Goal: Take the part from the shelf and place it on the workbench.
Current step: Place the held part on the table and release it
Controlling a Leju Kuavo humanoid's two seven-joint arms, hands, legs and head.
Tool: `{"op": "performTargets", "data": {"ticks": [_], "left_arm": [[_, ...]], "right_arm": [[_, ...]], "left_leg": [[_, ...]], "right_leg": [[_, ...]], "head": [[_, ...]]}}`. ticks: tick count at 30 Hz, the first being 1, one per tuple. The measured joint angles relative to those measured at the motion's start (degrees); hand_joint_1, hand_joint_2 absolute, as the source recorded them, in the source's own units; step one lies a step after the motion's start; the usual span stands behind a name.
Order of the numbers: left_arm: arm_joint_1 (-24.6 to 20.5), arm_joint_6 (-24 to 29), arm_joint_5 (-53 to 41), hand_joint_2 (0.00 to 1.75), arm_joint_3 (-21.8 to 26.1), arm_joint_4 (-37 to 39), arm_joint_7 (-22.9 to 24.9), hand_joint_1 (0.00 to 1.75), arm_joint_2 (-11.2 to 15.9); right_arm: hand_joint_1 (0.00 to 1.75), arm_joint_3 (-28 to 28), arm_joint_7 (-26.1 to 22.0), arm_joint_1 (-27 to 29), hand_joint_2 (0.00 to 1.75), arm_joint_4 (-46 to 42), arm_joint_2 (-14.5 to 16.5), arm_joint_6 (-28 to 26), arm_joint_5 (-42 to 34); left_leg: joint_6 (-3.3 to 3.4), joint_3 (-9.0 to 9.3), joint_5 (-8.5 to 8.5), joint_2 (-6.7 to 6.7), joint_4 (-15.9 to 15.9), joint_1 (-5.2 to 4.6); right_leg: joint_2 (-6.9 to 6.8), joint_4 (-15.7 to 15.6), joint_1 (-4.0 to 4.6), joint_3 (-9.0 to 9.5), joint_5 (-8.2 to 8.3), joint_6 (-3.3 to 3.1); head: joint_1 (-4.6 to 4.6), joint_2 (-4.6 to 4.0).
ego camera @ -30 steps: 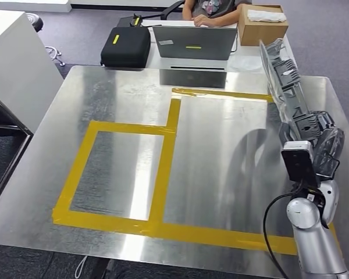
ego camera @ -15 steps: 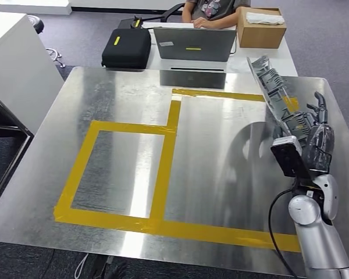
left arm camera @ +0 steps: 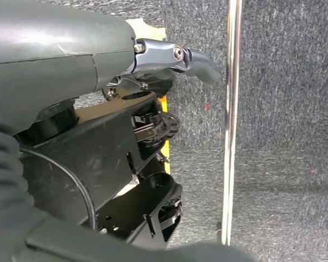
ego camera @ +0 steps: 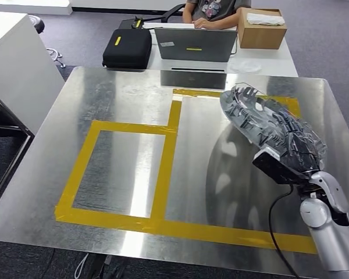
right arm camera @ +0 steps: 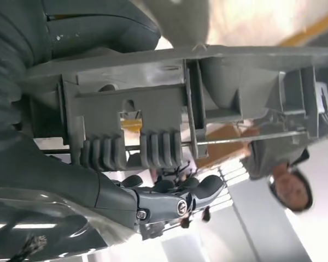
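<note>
Right robot hand point(ego camera: 311, 152) is gripping the part point(ego camera: 269, 125) and holding it tilted above the counter point(ego camera: 120, 99) inside the right taped box point(ego camera: 173, 229), so pickup looks done and set-down is pending, with bare metal beneath and the counter's right edge close.

right hand point(ego camera: 302, 152) gripping part point(ego camera: 260, 119), right arm point(ego camera: 331, 232) extended forward

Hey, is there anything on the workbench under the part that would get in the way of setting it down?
Nothing visible does. The right robot hand holds the grey part above the metal workbench, over the larger yellow-taped area, which lies bare. The laptop and cardboard box sit on the table beyond.
</note>
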Motion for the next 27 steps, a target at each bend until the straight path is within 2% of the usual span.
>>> {"op": "performTargets", "data": {"ticks": [5,16,20,23,27], "left_arm": [[0.01,-0.13,0.09,0.0,0.0,0.01,-0.01,0.0,0.14],[0.01,-0.23,0.19,0.0,0.0,0.01,-0.09,0.0,0.21],[0.01,-0.39,0.24,0.0,0.0,0.01,-0.15,0.0,0.22],[0.01,-0.56,0.24,0.0,0.0,0.01,-0.17,0.0,0.38],[0.01,-0.74,0.28,0.0,0.0,0.01,-0.15,0.0,0.81]], "right_arm": [[0.0,1.46,0.05,-0.08,1.75,0.0,-3.84,2.16,-0.53],[0.0,3.06,0.1,-0.1,1.75,-0.01,-6.15,2.76,-1.21],[0.0,3.58,-0.84,-0.09,1.75,-0.19,-7.95,6.25,-5.07],[0.0,4.62,-1.8,-0.48,1.75,-0.68,-12.49,13.15,-10.72],[0.0,6.64,-2.15,-2.09,1.75,-1.65,-21.81,21.02,-18.74]], "left_leg": [[0.01,0.0,0.0,0.0,0.06,0.0],[0.06,0.01,0.04,0.0,0.08,0.0],[0.06,0.0,0.04,0.0,0.1,0.0],[0.1,-0.05,0.05,-0.05,0.14,-0.03],[0.22,-0.14,0.04,-0.11,0.2,-0.08]], "right_leg": [[0.01,0.0,0.0,0.03,0.04,0.06],[0.01,0.0,0.0,0.03,0.09,0.14],[0.01,0.0,-0.01,0.04,0.09,0.14],[-0.07,0.0,-0.02,0.03,0.11,0.16],[-0.12,-0.01,-0.06,0.02,0.14,0.22]], "head": [[0.0,0.0],[-0.01,0.0],[-0.01,0.0],[0.0,0.0],[0.01,0.0]]}}
